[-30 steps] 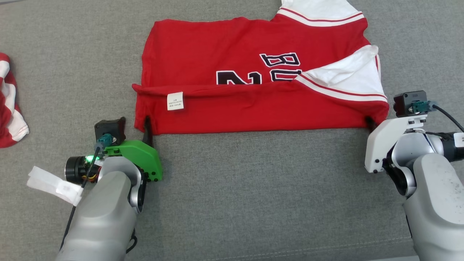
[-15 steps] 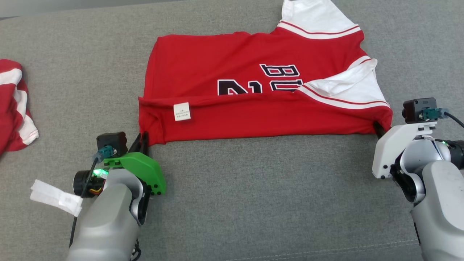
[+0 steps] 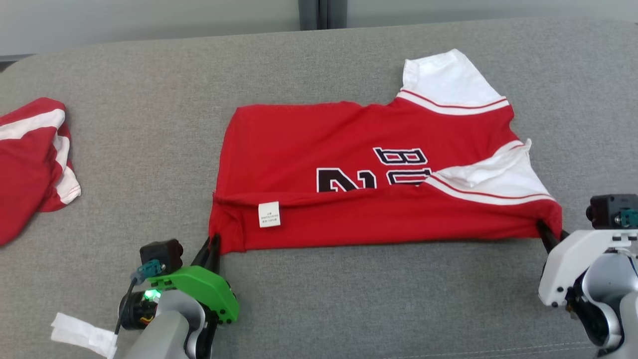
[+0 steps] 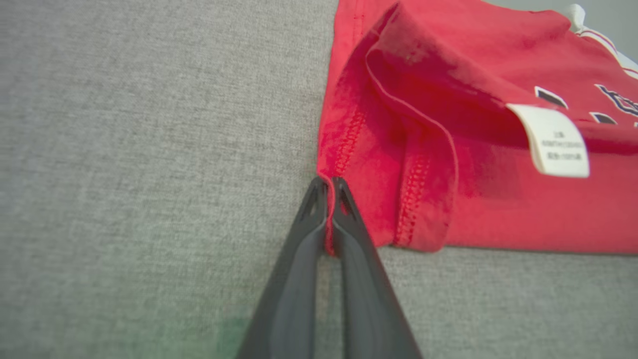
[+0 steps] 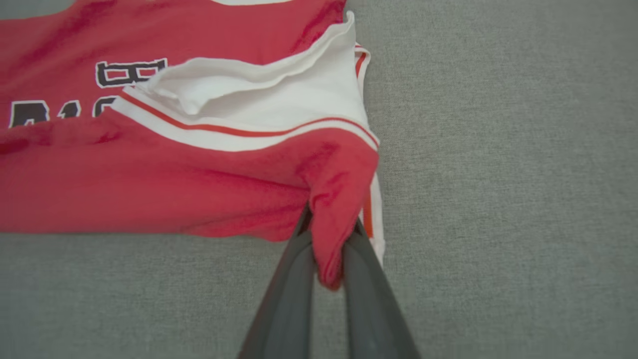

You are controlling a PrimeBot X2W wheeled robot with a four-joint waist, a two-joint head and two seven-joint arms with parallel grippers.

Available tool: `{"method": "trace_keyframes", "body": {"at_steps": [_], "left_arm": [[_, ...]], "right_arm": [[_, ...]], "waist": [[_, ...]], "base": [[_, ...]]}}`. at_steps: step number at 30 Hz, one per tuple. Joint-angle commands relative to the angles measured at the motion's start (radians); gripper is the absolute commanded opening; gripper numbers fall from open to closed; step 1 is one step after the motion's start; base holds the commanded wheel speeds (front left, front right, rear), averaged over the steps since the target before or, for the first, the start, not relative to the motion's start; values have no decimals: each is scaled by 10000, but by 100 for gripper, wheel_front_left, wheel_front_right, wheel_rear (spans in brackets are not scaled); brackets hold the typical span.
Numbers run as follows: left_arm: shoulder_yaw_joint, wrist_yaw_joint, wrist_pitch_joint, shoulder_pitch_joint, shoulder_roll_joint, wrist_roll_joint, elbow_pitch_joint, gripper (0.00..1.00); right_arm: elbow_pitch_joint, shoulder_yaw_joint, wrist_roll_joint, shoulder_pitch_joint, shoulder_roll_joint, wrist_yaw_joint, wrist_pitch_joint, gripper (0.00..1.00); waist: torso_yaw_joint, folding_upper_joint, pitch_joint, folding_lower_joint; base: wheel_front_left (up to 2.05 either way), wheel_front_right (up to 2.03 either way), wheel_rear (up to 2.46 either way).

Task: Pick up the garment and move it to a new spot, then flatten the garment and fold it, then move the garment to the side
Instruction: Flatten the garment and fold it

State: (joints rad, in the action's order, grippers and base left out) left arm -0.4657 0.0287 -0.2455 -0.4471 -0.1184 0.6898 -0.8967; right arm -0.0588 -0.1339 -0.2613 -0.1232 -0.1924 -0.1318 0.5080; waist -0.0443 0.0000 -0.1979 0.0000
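A part-folded red-and-white jersey (image 3: 349, 149) is pictured laid flat on a grey upholstered surface (image 3: 349, 299). Its near left corner is pinched by the left hand (image 3: 213, 243) and its near right corner by the right hand (image 3: 543, 230). Another red garment (image 3: 30, 159) is seen far left.

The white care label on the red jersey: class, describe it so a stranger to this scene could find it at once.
Start at the grey upholstered surface, where a red jersey lies partly folded in the middle. Follow its near folded band toward the left gripper; the care label sits there. Unlike the white sleeves, it is a small printed rectangle.
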Motion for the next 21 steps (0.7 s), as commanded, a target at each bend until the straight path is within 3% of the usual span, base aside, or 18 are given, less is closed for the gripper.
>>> {"method": "trace_keyframes", "body": {"at_steps": [1, 5, 12, 13, 14, 15, 16, 21], "left_arm": [[-22, -167, 251, 555, -224, 92, 224, 0], [13, -485, 891, 1584, -390, 348, 1443, 0], [145, -1635, 1723, 3043, -910, 487, 3970, 0], [145, -1755, 1818, 3165, -964, 489, 4284, 0], [116, -1880, 1950, 3280, -1027, 464, 4617, 38], [89, -1971, 2056, 3375, -1076, 445, 4878, 94], [53, -2077, 2136, 3453, -1160, 370, 5187, 100], [17, -2452, 2336, 3623, -1483, 122, 6156, 100]], "right_arm": [[293, -100, -27, 396, 55, 22, 176, 0], [915, -242, 23, 1062, 341, 22, 478, 0], [732, -344, 632, 1306, 387, 22, 354, 1], [648, -342, 660, 1269, 401, 22, 297, 45], [540, -344, 686, 1229, 415, 22, 238, 100], [459, -347, 706, 1173, 423, 22, 155, 100], [382, -337, 719, 1096, 407, 21, 37, 100], [260, -323, 753, 874, 415, 21, -257, 100]], "waist": [[-16, 0, 102, 0], [67, 0, 152, 0], [91, 0, 265, 0], [79, 0, 279, 0], [57, 0, 301, 0], [44, 0, 316, 0], [30, 0, 332, 0], [-33, 0, 394, 0]], "base": [[0, 0, 0], [0, 0, 0], [0, 0, 0], [0, 0, 0], [0, 0, 0], [0, 0, 0], [0, 0, 0], [0, 0, 0]]}}
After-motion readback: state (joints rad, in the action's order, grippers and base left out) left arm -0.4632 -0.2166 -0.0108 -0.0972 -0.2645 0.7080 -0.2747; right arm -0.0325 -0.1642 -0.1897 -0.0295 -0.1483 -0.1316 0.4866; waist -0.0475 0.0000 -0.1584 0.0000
